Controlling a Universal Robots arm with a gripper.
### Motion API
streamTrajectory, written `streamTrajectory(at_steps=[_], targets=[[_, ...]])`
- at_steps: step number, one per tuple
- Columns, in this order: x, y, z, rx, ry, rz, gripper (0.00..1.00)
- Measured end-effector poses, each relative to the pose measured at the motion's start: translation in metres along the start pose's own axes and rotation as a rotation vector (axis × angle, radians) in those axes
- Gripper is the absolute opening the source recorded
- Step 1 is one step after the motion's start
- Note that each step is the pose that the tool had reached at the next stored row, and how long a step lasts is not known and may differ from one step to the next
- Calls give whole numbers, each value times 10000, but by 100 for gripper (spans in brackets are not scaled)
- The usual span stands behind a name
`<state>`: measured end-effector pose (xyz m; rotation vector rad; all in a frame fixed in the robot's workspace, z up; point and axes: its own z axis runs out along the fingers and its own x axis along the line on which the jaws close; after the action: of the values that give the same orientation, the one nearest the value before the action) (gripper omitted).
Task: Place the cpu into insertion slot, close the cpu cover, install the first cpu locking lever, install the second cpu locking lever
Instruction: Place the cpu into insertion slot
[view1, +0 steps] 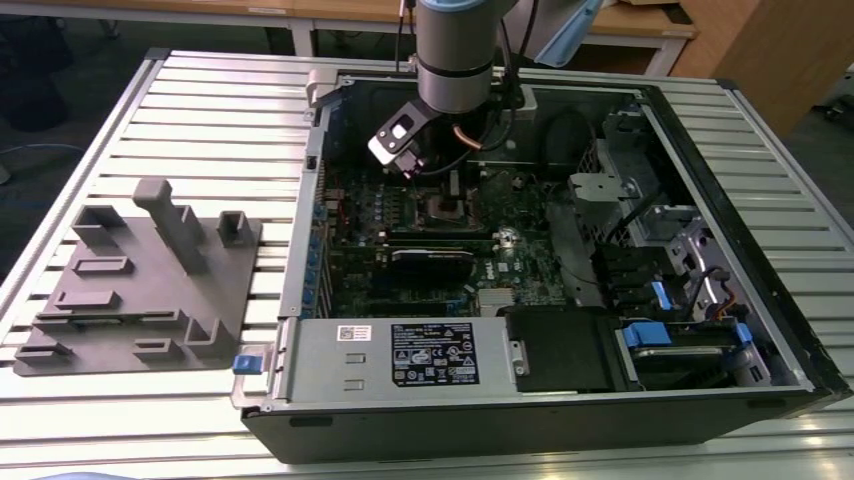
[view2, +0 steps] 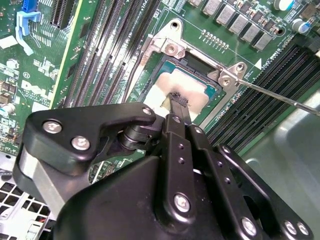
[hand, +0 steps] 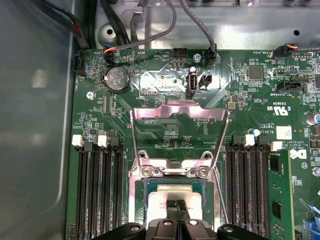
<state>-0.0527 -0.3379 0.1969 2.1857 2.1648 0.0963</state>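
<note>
The cpu (view2: 200, 92) lies flat in the insertion slot (view2: 200, 62), its top smeared whitish; it also shows in the first wrist view (hand: 160, 200). My gripper (view2: 177, 100) is shut, its tips together and resting on the middle of the cpu's top (hand: 177, 205). The cpu cover (hand: 180, 112), a thin metal frame, stands swung open behind the slot on its hinge. A thin wire locking lever (view2: 280, 97) sticks out free beside the slot. In the exterior view my gripper (view1: 447, 185) reaches down into the open computer case over the slot (view1: 445, 210).
Long black memory slots (hand: 97, 185) flank the socket on both sides. Cables (hand: 150, 30) and a coin battery (hand: 117, 80) lie beyond the cover. A grey power-supply box (view1: 400, 355) sits at the case front; a grey fixture stand (view1: 140, 280) stands at the exterior view's left.
</note>
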Motion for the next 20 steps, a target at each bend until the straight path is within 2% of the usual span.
streamTrajectory(at_steps=[4, 7, 9, 15, 20], targets=[[-1, 0, -5, 2, -4, 0, 11], [6, 7, -30, -21, 35, 3, 11], [3, 9, -72, -6, 2, -1, 11], [2, 22, -234, -7, -1, 0, 11], [2, 29, -305, -6, 0, 0, 11]])
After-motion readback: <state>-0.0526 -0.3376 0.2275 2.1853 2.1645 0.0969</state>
